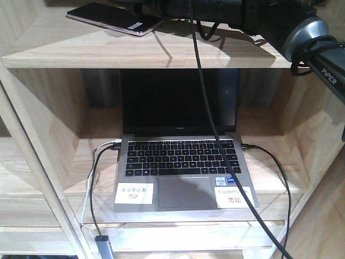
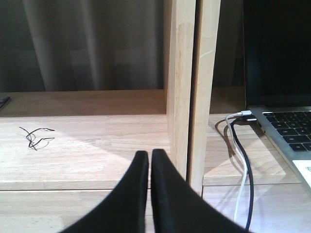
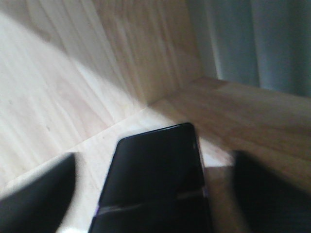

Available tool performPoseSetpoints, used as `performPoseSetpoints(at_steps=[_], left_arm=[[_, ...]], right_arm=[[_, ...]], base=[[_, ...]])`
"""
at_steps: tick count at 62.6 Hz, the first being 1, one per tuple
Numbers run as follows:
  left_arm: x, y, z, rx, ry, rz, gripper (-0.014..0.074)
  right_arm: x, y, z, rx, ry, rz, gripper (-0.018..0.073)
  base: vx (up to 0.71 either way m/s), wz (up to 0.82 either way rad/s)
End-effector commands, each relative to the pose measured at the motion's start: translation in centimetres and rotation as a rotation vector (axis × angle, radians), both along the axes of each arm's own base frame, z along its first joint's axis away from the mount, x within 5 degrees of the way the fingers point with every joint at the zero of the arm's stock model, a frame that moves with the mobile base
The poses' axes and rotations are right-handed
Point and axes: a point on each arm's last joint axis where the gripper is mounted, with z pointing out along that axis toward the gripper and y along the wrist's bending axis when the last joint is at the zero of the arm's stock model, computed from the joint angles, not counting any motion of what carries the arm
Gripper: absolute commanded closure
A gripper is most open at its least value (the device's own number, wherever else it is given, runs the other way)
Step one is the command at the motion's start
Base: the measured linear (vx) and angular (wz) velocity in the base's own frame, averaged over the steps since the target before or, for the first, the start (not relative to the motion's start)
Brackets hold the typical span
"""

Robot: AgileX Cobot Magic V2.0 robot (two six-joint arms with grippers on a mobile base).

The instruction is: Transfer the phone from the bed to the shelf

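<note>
Now phone [image 3: 155,179] flat on shelf [image 3: 73,97], between spread fingers of right gripper [image 3: 153,187]; left gripper [image 2: 149,162] closed.

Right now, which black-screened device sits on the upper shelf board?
The phone: a thin black slab with a pinkish edge, lying flat on the shelf's top board. The laptop stands open in the compartment below.

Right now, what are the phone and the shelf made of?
The phone looks like shiny black glass, since it reflects light, with a pinkish rim that seems metal. The shelf looks like pale bare wood: you can see grain lines and the joins between planks.
</note>
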Motion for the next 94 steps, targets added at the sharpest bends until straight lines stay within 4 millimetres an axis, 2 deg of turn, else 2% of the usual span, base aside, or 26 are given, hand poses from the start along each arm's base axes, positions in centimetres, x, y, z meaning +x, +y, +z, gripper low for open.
performPoseSetpoints(at_steps=[1,12,24,33,43,68,80,94], left_arm=[[0.0,0.0,0.4,-0.005,-0.071,0.003,0.0595],[0.0,0.0,0.4,-0.005,-0.071,0.003,0.0595],[0.0,0.0,0.4,-0.005,-0.071,0.003,0.0595],[0.0,0.0,0.4,-0.005,-0.071,0.003,0.0595],[0.0,0.0,0.4,-0.005,-0.071,0.003,0.0595],[0.0,0.0,0.4,-0.005,-0.071,0.003,0.0595],[0.0,0.0,0.4,-0.005,-0.071,0.003,0.0595],[0.0,0.0,0.4,-0.005,-0.071,0.003,0.0595]], right_arm=[[-1.5,-1.0,4.0,0.075,-0.078,-0.022,-0.0147],[-1.7,-1.0,4.3,0.075,-0.083,-0.022,-0.011],[-2.7,-1.4,5.7,0.079,-0.11,-0.016,0.0023],[-3.9,-1.8,7.1,0.054,-0.143,-0.024,0.0241],[-5.2,-2.3,8.4,-0.01,-0.198,-0.021,0.0575],[-7.3,-3.7,10.7,-0.056,-0.2,-0.098,0.0564],[-8.2,-4.7,11.7,-0.127,-0.22,-0.172,0.0564],[-9.4,-6.0,13.4,-0.114,-0.27,-0.276,0.0564]], base=[[0.0,0.0],[0.0,0.0],[0.0,0.0],[0.0,0.0],[0.0,0.0],[0.0,0.0],[0.0,0.0],[0.0,0.0]])
